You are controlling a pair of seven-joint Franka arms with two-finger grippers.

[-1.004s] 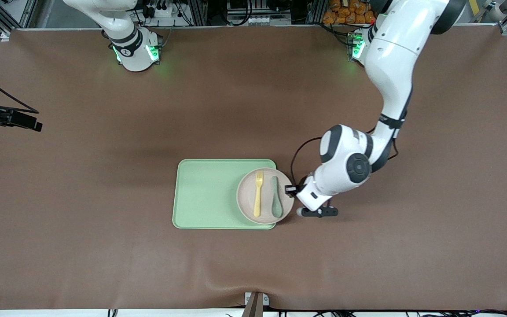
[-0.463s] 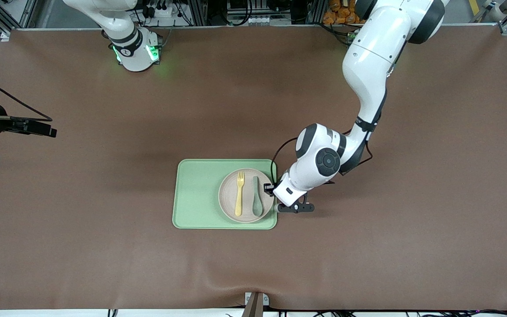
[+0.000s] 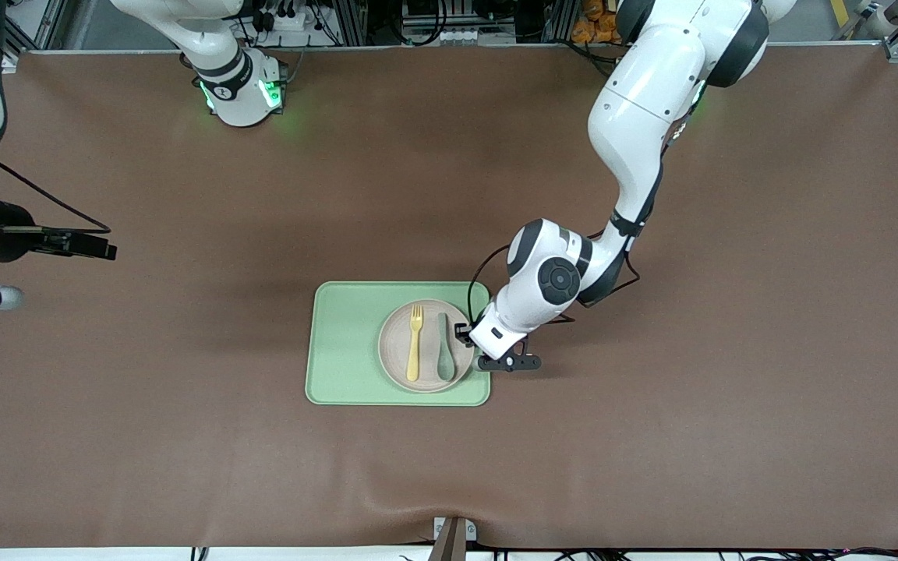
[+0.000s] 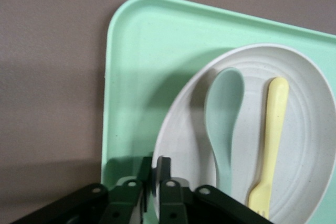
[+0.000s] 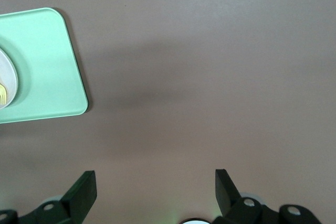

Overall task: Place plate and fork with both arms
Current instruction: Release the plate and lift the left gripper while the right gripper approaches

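Grey-green spoon (image 3: 444, 348) beside fork (image 3: 415, 343) on plate (image 3: 396, 362)

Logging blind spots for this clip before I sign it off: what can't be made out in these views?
- Front view: the left pincer at the plate rim is hidden under its own wrist.
- Left wrist view: the fork tines and the spoon handle end are cut off by the picture's edge.
- Left wrist view: whether the fingers clamp the rim or have let go.
- Right wrist view: the right pincer over bare table; plate mostly cut off by the edge.
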